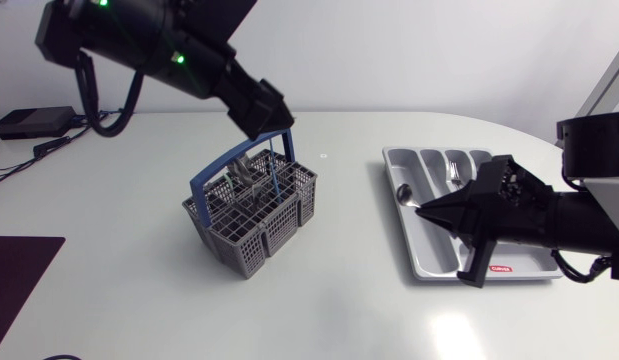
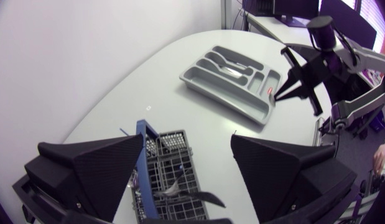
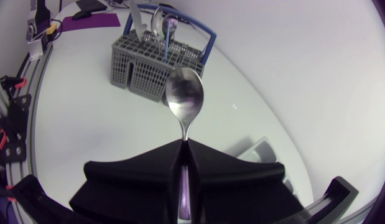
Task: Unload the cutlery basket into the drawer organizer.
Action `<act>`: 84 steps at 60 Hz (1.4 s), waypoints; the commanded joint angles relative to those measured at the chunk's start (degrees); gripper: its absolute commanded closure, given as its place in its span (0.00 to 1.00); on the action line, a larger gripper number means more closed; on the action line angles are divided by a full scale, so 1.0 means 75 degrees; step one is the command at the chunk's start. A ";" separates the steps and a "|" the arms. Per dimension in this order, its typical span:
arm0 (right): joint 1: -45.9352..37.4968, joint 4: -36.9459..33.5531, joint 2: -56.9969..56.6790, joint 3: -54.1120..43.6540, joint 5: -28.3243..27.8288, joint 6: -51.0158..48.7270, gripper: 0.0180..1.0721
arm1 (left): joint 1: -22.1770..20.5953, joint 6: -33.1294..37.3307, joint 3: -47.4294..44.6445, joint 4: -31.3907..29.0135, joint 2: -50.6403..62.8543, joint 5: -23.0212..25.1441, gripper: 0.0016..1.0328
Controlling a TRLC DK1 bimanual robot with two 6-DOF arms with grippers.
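One spoon (image 3: 185, 96) sticking out of right gripper (image 1: 421, 210), fingers clamping its handle, bowl hovering over drawer organizer (image 1: 429, 268) edge. Left gripper (image 2: 187, 142) gaping, gripping nothing, hanging above cutlery basket (image 1: 251, 215). Risk: spoon pivoting in narrow pinch, landing across dividers.

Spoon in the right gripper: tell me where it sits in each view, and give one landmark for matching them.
Head view: the spoon sticks out of the right gripper, its bowl over the drawer organizer edge nearest the basket.
Left wrist view: too small to make out; the right gripper is far off, by the organizer.
Right wrist view: spoon clamped in its own gripper, bowl towards the basket.
Shared landmark: the blue-handled cutlery basket.
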 commanded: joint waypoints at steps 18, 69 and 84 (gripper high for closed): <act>-0.2937 -0.1785 0.2152 0.0601 -0.1141 -0.5033 0.94 | 0.0624 0.1619 -0.2808 0.0603 -0.1569 0.0389 0.04; -0.4882 -0.0765 0.4824 0.0941 0.0254 -0.8361 0.70 | 0.0179 0.1337 -0.5538 0.3521 -0.2401 0.0025 0.04; -0.4554 -0.0683 0.3769 0.0507 0.0172 -0.7436 0.33 | 0.0190 0.1115 -0.6101 0.4494 -0.2612 -0.0174 0.04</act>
